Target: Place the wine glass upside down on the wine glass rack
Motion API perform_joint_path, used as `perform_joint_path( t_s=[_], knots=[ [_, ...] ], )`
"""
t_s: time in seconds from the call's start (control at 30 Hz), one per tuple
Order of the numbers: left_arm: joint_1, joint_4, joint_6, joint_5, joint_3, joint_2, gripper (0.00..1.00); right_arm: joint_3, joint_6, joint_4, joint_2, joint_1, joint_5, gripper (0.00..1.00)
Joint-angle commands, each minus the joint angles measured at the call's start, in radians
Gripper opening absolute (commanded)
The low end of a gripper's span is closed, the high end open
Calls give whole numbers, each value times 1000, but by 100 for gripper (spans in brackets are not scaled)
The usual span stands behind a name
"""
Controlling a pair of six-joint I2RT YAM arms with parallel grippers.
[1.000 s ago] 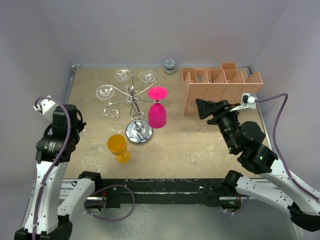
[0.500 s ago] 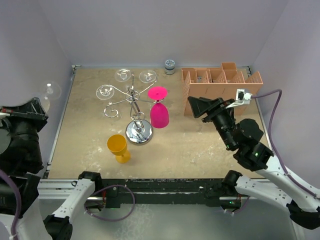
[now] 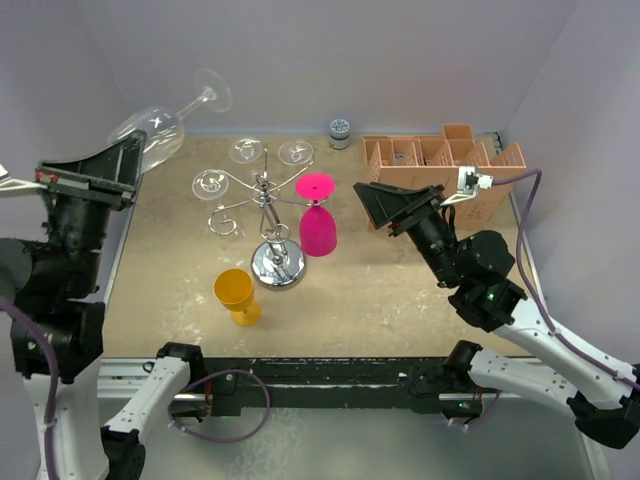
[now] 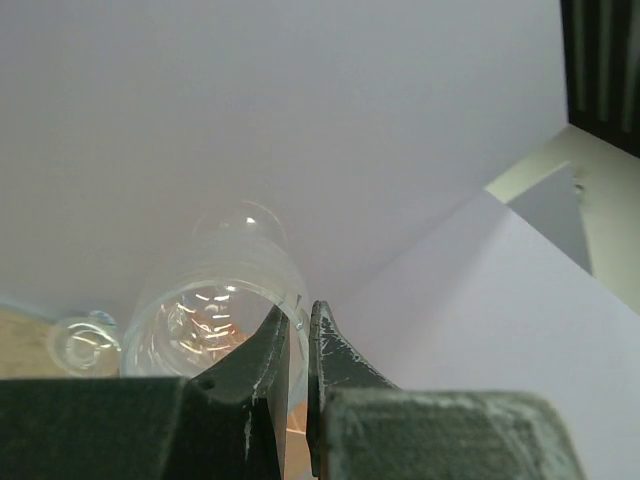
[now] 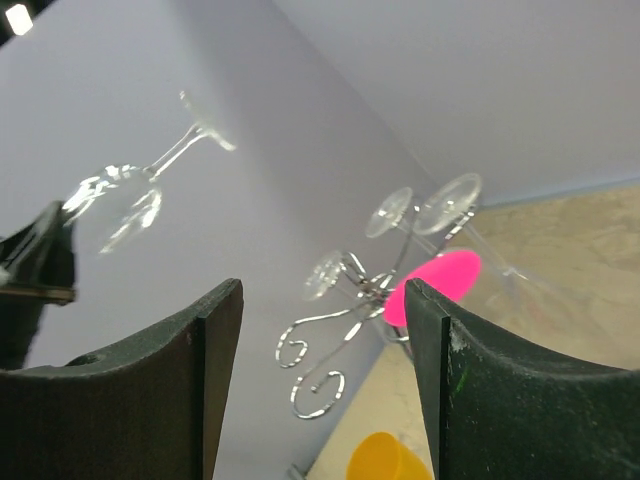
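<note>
A clear wine glass [image 3: 160, 125] is held high over the table's back left corner. It is tilted, with its foot pointing up and to the right. My left gripper [image 3: 135, 150] is shut on its rim; the left wrist view shows the bowl [image 4: 215, 300] with its wall between my fingertips [image 4: 298, 315]. The silver wire rack [image 3: 268, 200] stands mid-table. It carries an upside-down pink glass [image 3: 317, 225] and three clear glasses. My right gripper [image 3: 380, 205] is open and empty, raised right of the rack. The right wrist view shows the rack [image 5: 340, 320] and the held glass [image 5: 130, 195].
A yellow cup [image 3: 235, 295] stands in front of the rack's round base [image 3: 277, 265]. An orange-pink slotted box [image 3: 440, 175] stands at the back right. A small grey jar [image 3: 340, 132] stands at the back wall.
My left arm has risen and swung the clear glass from the left edge up over the back left corner. My right gripper has moved up and to the left.
</note>
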Motion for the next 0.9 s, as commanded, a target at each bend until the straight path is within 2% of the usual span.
perform_joint_path(
  t_s=[0.0,0.13,0.27,0.5,0.73,0.87],
  knots=[
    [19,389,-283,220,-124,36,0,15,65,198,35,3,-58,67],
    [20,632,-450,293,-247,67,0,38,89,279,87,3,-127,66],
    [20,828,-565,282,-359,91,0,12,191,377,128,3,-146,65],
    [-7,859,-577,254,-379,140,0,48,302,414,186,3,-59,65],
    [-258,860,-475,130,-384,222,0,172,400,262,254,3,121,64],
    [-318,873,-456,106,-386,248,0,210,412,223,265,3,207,64]
  ],
)
